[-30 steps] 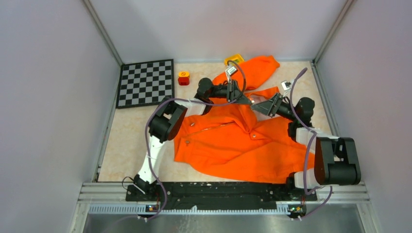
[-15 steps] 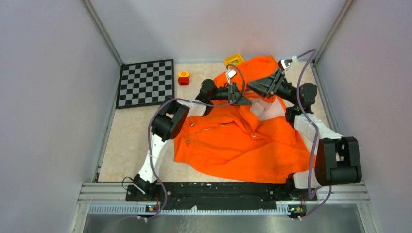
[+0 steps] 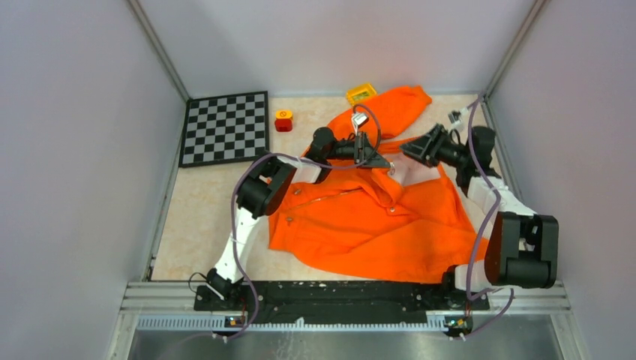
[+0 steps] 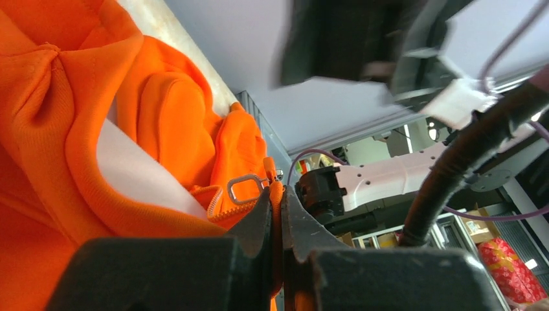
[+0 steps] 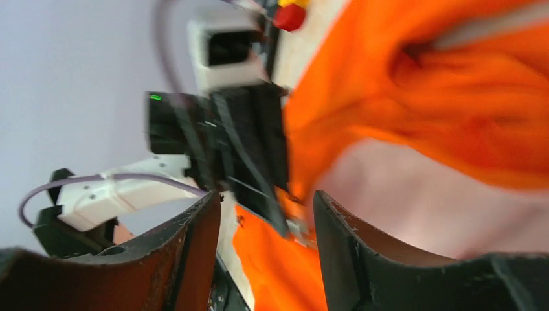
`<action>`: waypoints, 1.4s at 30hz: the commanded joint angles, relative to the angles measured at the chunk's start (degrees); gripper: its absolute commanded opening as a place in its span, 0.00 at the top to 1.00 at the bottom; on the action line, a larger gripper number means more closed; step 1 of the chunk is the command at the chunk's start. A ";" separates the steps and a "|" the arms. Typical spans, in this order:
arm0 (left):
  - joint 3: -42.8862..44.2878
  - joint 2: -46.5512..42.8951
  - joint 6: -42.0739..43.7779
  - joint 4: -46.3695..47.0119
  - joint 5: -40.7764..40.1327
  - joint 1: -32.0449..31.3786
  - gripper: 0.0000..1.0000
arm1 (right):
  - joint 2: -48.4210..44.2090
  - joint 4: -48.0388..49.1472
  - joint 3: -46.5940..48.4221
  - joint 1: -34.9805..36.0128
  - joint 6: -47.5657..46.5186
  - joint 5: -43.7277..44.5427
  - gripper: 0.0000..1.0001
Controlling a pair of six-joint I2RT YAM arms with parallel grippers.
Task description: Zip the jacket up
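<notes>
The orange jacket [image 3: 375, 217] lies spread across the middle of the table, one sleeve reaching the back wall. My left gripper [image 3: 381, 162] is shut on a thin fold of orange fabric at the zipper's edge near the collar. In the left wrist view the jaws [image 4: 277, 202] pinch this fabric, with the silver zipper pull [image 4: 245, 188] just left of the tips and the white lining [image 4: 139, 175] showing. My right gripper [image 3: 406, 148] hovers open and empty just right of the left one. In the right wrist view [image 5: 267, 223] it faces the left gripper and the jacket [image 5: 414, 91].
A black-and-white chessboard [image 3: 225, 127] lies at the back left. A red block [image 3: 283, 120] stands beside it. A yellow object [image 3: 361, 93] sits at the back wall by the sleeve. Grey walls close in the table on three sides.
My right gripper swung toward the back, then drew back to the right. My left gripper stayed shut on the fabric and came down slightly.
</notes>
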 commanded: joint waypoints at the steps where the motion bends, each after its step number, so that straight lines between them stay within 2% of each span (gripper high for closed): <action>1: 0.86 -1.48 -6.94 10.68 1.84 0.72 1.00 | -1.34 15.00 -8.17 -2.60 -2.74 -7.25 0.45; 16: 3.29 -0.98 -16.42 16.94 1.83 1.12 1.00 | 5.03 50.09 -18.62 -2.52 8.38 -10.81 0.43; 22: 3.64 -1.09 -16.84 16.94 1.46 1.12 1.00 | 7.55 53.39 -18.76 -1.82 8.84 -10.73 0.45; 25: 4.09 -0.96 -17.00 16.85 1.08 1.12 1.00 | 8.31 55.72 -19.26 -0.68 9.32 -11.00 0.50; 30: 5.95 -0.22 -17.91 17.03 0.83 1.12 1.00 | 9.81 62.60 -20.68 -0.05 13.51 -11.84 0.51; 32: 6.30 -0.20 -17.26 16.52 0.95 1.12 1.00 | 10.14 62.57 -20.55 -0.05 14.11 -11.75 0.52; 42: 5.47 -0.55 -13.82 14.67 1.32 1.21 1.00 | 10.17 68.87 -22.89 -0.04 19.51 -11.73 0.70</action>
